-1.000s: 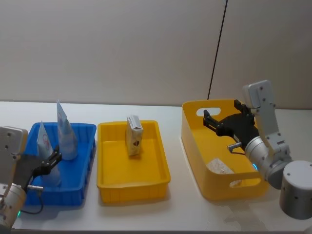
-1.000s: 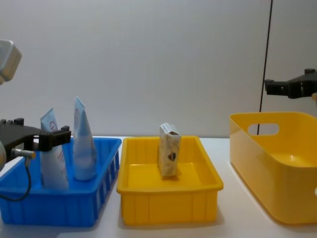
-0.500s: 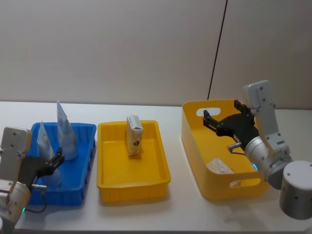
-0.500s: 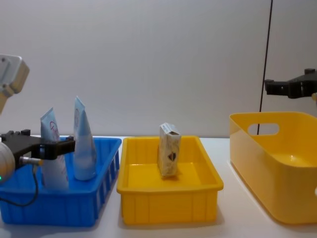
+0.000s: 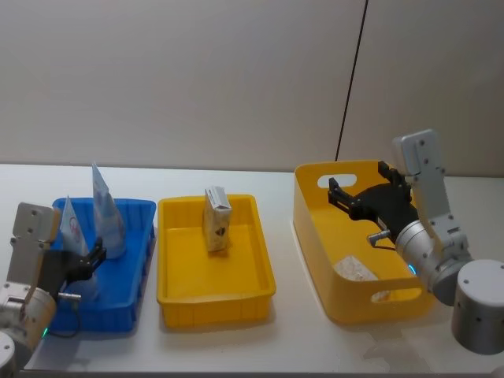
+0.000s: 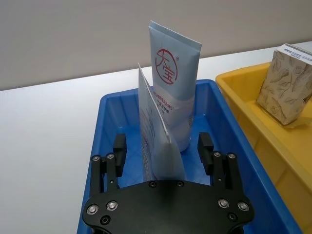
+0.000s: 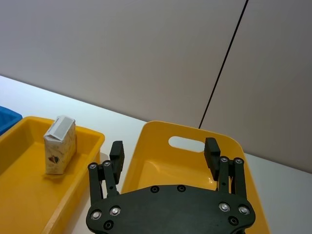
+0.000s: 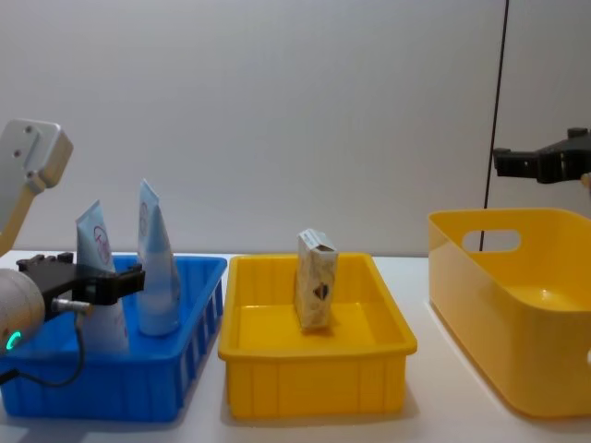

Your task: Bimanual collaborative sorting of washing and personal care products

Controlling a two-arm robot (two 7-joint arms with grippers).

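Two light-blue squeeze tubes stand in the blue bin (image 5: 110,315) at the left. My left gripper (image 6: 162,146) is open and straddles the nearer tube (image 6: 155,141), one finger on each side, without touching it. The farther tube (image 6: 171,87) shows a red round logo. The chest view has the left gripper (image 8: 122,279) low beside the nearer tube (image 8: 93,242), with the farther tube (image 8: 155,268) behind. A cream carton (image 5: 216,220) stands upright in the shallow yellow tray (image 5: 213,311). My right gripper (image 5: 344,197) hangs open over the deep yellow bin (image 5: 346,299).
A pale packet (image 5: 354,269) lies on the deep bin's floor. The three containers sit side by side on a white table (image 5: 291,339), close to a plain wall. A black cable (image 5: 350,79) runs down the wall behind the deep bin.
My left gripper has sunk lower and pushed a little forward around the nearer tube. The right arm and the carton have not moved.
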